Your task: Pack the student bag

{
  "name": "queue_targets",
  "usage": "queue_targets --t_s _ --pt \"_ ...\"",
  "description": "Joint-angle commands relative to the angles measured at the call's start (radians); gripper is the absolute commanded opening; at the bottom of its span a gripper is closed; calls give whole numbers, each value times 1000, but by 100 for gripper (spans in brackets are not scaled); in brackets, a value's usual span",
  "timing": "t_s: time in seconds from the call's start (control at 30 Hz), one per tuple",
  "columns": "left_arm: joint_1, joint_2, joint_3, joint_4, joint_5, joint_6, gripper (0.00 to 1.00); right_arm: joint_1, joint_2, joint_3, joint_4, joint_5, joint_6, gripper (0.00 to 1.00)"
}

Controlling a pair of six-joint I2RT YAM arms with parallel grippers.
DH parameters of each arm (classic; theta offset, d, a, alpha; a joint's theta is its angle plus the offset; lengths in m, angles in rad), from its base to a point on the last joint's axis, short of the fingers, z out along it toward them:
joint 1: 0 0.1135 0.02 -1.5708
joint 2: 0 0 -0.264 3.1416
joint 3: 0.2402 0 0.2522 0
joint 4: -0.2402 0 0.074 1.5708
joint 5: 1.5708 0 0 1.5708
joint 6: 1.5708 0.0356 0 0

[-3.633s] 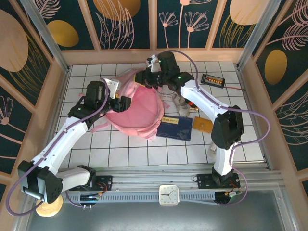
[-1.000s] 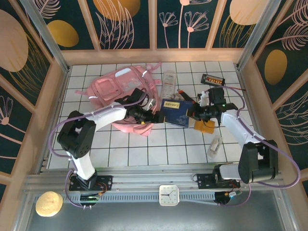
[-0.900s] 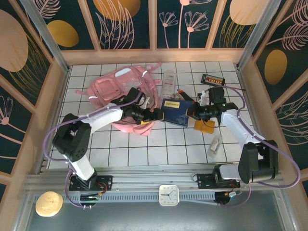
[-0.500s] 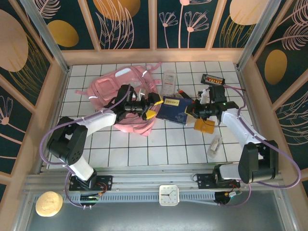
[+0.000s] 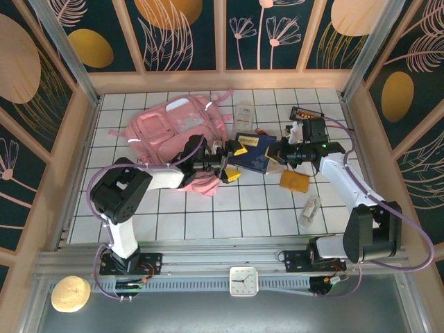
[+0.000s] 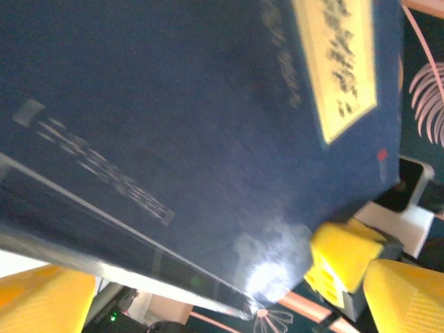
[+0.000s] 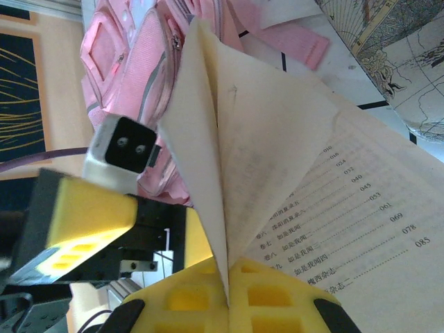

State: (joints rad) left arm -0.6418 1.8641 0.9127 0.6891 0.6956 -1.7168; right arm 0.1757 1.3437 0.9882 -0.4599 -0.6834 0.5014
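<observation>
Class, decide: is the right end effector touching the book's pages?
Touching. The right wrist view shows the right end effector shut on the book's pages, which run down between its yellow pads.

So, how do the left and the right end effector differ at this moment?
The left end effector stands wide open at the dark blue book; the right end effector is shut on the book's pages. The left one reaches in from the pink student bag side, the right one from the opposite side. Both are yellow-tipped.

A robot test cell, folks: 2 arms point(image 5: 114, 198) bolted to an aluminium rail point(image 5: 208, 258), gridded white tabletop point(image 5: 198, 222), floral panel walls point(image 5: 182, 35) all round.
</observation>
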Motion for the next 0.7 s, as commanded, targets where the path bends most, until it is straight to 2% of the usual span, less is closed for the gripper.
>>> queue_targets --t_s 0.0,0.17,0.33,0.4,0.47,0.53,0.57,0.67 --pt "-8 40 21 63 -33 -147 93 -7 5 26 19 -36 8 0" --pt "-10 79 -4 63 -70 -141 78 -5 -9 -3 38 -39 18 0" --pt "-12 142 17 98 -98 -157 69 -1 -33 -51 59 -36 38 0" --pt "-14 164 22 127 -103 -174 55 5 -43 -67 60 -32 43 0" --pt "-14 174 29 128 -106 -168 51 6 -57 -82 54 -27 45 0" --pt "-14 167 25 107 -108 -150 42 7 -74 -100 34 -27 40 0" --pt "-14 162 19 98 -110 -139 35 6 -83 -108 17 -22 37 9" --pt "-14 140 -6 83 -117 -121 0 1 -129 -120 -76 24 -2 50"
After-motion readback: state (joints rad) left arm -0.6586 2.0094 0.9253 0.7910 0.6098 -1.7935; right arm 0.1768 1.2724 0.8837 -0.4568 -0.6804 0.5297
